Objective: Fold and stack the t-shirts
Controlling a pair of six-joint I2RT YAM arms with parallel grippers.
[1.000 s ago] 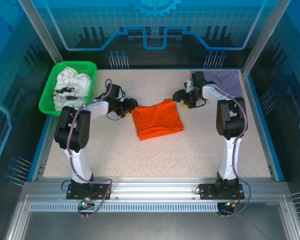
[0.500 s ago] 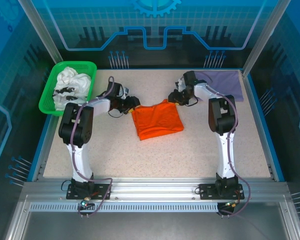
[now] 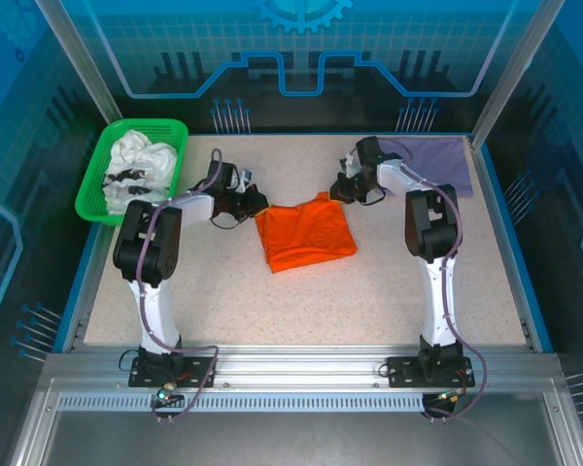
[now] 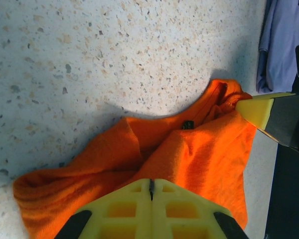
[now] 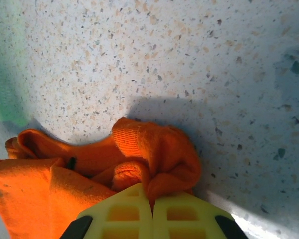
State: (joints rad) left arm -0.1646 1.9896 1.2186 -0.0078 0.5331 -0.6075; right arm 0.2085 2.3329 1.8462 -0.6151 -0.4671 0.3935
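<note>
Speckled beige tabletop, blue-lit walls. Left gripper, right gripper pinch orange t-shirt far corners; green basket left of it.

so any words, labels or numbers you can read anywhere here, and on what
No text here can be read.
Black print on the white t-shirts in the green basket: too small to read.
The small dark tag at the neck of the orange t-shirt: too blurred to read.

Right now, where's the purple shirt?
In the top view, the purple t-shirt lies at the far right corner of the table, to the right of the right gripper, shut on the orange t-shirt.
</note>
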